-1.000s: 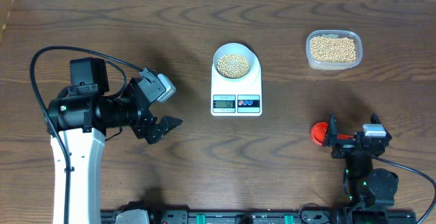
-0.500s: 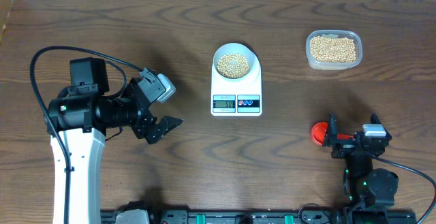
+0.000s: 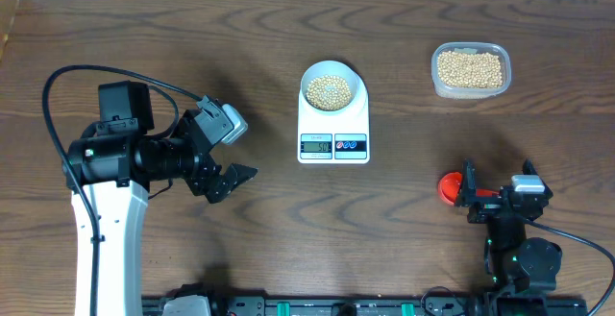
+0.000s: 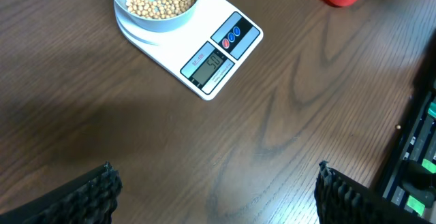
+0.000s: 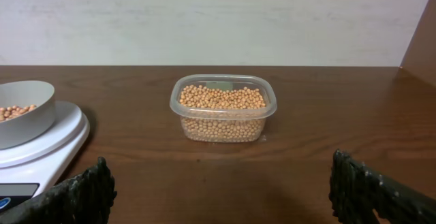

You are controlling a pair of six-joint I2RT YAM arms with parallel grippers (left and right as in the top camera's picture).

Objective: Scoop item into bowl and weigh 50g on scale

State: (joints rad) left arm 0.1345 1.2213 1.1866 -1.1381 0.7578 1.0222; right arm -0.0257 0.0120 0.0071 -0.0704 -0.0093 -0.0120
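The left gripper (image 3: 240, 150) hangs over bare wood at the left of the table (image 3: 144, 28), its jaws spread wide with nothing between them; in its wrist view the two dark fingertips sit at the bottom corners with only wood grain in the gap. The right gripper (image 3: 498, 183) stands low near the front right edge, its jaws equally wide and empty. A red scoop (image 3: 448, 188) lies on the wood just beside its left finger (whether the two touch cannot be told from above).

Between the arms, toward the middle of the table, the white scale (image 3: 333, 132) lies flat with its display (image 4: 207, 65) and three round buttons (image 4: 232, 35) along the near edge. Digits show on the display and read 50. The pale bowl (image 3: 357, 87) sits upright on the far part of the scale, and tan beans (image 3: 328, 91) cover its bottom in a shallow layer.

At the far right, well apart from the scale, a clear tub (image 5: 223, 107) holds many more of the same beans, filled almost to the rim
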